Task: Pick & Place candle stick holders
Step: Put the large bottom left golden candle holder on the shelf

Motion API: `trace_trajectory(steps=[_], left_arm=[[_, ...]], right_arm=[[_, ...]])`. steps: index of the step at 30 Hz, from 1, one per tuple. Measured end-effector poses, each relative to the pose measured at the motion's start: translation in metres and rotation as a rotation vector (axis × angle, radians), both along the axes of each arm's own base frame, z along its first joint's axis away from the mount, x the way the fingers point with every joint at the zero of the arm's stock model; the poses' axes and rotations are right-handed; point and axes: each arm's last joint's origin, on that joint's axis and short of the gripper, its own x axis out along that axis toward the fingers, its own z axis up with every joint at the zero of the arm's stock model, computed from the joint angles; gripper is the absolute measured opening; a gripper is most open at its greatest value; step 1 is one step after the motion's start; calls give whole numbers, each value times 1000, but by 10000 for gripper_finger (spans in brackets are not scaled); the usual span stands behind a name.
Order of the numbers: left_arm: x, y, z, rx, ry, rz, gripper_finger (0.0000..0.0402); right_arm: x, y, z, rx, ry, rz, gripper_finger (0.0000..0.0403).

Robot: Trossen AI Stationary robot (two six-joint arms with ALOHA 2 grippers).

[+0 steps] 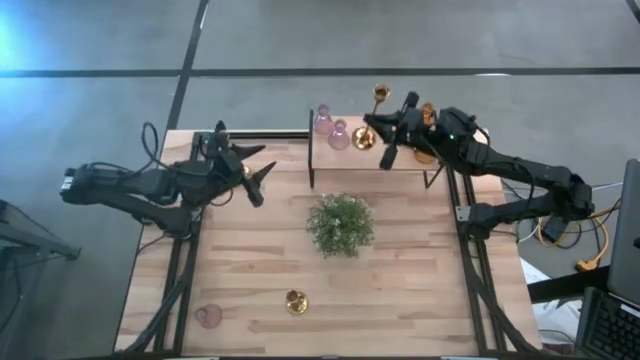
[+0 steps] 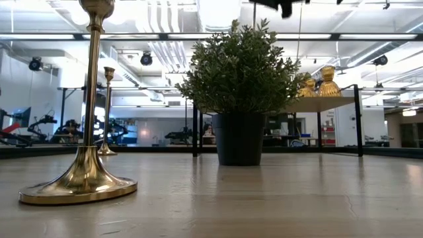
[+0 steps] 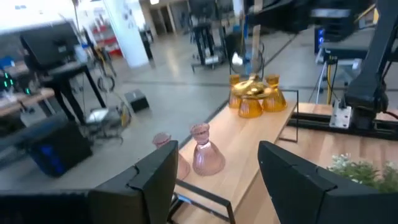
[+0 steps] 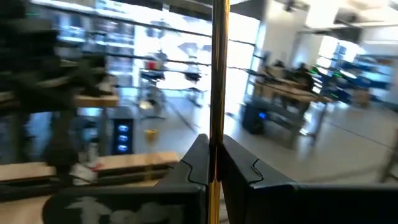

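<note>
My right gripper [image 1: 376, 128] is shut on a shiny brass candle stick holder [image 1: 372, 115] over the raised shelf [image 1: 400, 165] at the table's far side. Two pink glass holders [image 1: 331, 128] stand on the shelf's left end and amber glass holders [image 1: 425, 150] on its right end. Another brass holder [image 1: 295, 300] and a pink glass holder [image 1: 208, 316] stand on their bases near the table's near edge. A third brass holder [image 2: 108, 112] shows farther off in the low view. My left gripper [image 1: 262, 172] is open and empty, left of the shelf. My right gripper pinches the brass holder's thin stem [image 4: 217, 124] between its two fingers [image 4: 194, 163]. The fingers come level from the table's right side and lie across the stem. The holder stands upright in the hold, its round base [image 3: 251, 88] lifted above the shelf near the amber holders.
A bushy green plant in a dark pot [image 1: 340, 222] stands in the middle of the table. The shelf rests on thin dark legs [image 2: 357, 119]. Bare wood lies between the plant and the near edge [image 1: 400, 300].
</note>
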Motion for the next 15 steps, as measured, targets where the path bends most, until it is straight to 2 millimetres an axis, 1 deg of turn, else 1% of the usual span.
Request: trace_trajectory(steps=[4, 7, 9, 11, 15], left_arm=[[2, 0, -27, 36, -53, -5, 226], [5, -1, -47, 36, -75, -4, 227], [7, -1, -60, 23, -98, -4, 226], [8, -1, -71, 13, -131, -3, 225], [7, -1, -91, -10, -189, -3, 225]], right_arm=[[-2, -27, -10, 23, 27, -96, 10], [3, -45, -14, 24, 26, -149, 9], [8, -57, -16, 26, -8, -185, 9], [13, -67, -19, 28, -45, -256, 9], [24, -81, -30, 37, -88, -449, 9]])
